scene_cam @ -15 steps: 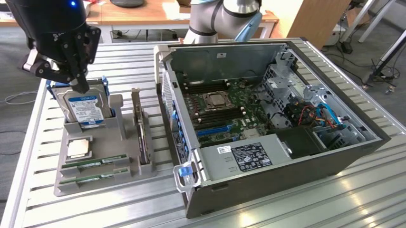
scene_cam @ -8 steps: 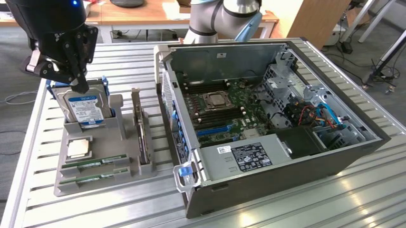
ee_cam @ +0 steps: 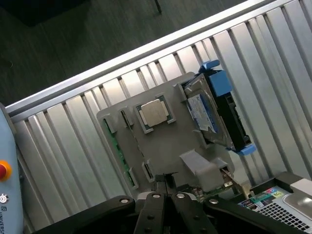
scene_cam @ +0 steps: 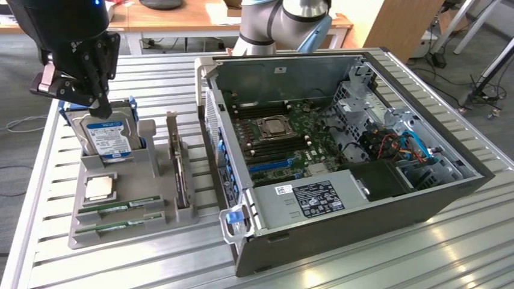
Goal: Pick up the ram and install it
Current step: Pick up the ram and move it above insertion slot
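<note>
Slatted desk (scene_cam: 44,198), parts tray (scene_cam: 135,185).
End effector (scene_cam: 103,111), pressed together, hangs above the tray's middle; ram (scene_cam: 120,206) at the end opposite the hard drive needs a spread, square approach.

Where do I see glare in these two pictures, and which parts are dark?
Exterior view: strong glare on the table slats beside the case; the gripper looks dark. Wrist view: the slats reflect light softly, the processor lid shines, and the floor beyond the table is dark.
</note>
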Motion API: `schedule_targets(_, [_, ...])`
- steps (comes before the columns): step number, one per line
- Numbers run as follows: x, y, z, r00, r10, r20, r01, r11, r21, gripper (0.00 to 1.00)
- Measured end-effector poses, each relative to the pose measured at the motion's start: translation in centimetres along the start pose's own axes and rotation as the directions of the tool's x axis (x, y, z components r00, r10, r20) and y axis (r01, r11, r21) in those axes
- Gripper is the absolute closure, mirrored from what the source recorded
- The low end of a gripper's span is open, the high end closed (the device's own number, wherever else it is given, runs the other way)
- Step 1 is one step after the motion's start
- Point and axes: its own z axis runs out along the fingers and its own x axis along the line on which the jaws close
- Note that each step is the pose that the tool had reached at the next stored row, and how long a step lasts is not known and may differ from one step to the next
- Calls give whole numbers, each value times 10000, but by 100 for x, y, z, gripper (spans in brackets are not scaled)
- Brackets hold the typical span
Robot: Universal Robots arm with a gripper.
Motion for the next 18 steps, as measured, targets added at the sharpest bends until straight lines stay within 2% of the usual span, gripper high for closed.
schedule_targets(8, [0, 0, -1, 9961, -880, -40, 880, 9961, -23, 89])
schedule_targets(13, [0, -1, -1, 9897, -1432, -63, 1431, 9897, -39, 89])
schedule_targets(18, [0, 0, -1, 9803, -1974, -86, 1974, 9803, -56, 89])
